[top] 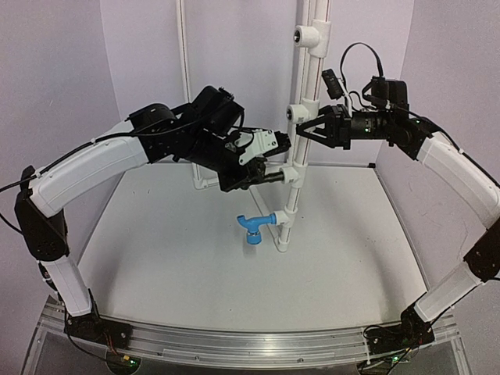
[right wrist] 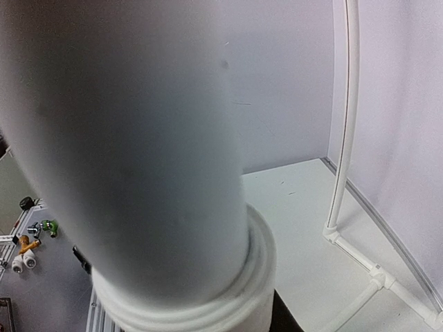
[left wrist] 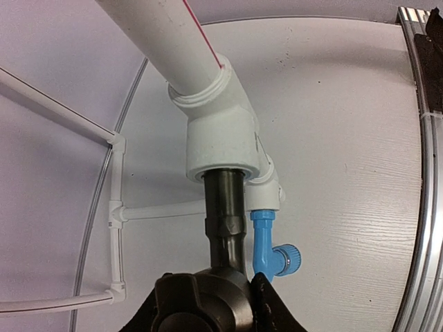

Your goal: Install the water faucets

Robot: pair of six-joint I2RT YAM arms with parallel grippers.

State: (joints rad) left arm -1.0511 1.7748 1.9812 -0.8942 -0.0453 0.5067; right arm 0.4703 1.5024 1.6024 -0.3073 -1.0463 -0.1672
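A: Blue faucet (top: 254, 226) sits in the lower tee (top: 283, 219). Left gripper (left wrist: 211, 294) looks clamped on the black faucet (left wrist: 225, 200), though it's dark on dark. Its stem is in the middle tee (left wrist: 221, 142).
B: Twist it crooked and it may cross-thread. Right gripper (top: 308, 127), pinching the pipe (left wrist: 156, 28), could slip.

White pipe (top: 301, 117), with a thin red line along it in left wrist view. White tee (left wrist: 221, 138). Glossy black faucet (left wrist: 225, 214). At 4 o'clock of it, bright blue faucet (left wrist: 265, 242). White frame (left wrist: 118, 207) of thin tubing. Table (top: 156, 250): white, faint grain. Walls (top: 141, 47): pale lilac. Arms (top: 86, 168): white shells, black joints. Rail (top: 234, 344): silver. Right wrist view, 8 o'clock: small green part (right wrist: 47, 226) and orange part (right wrist: 26, 243).
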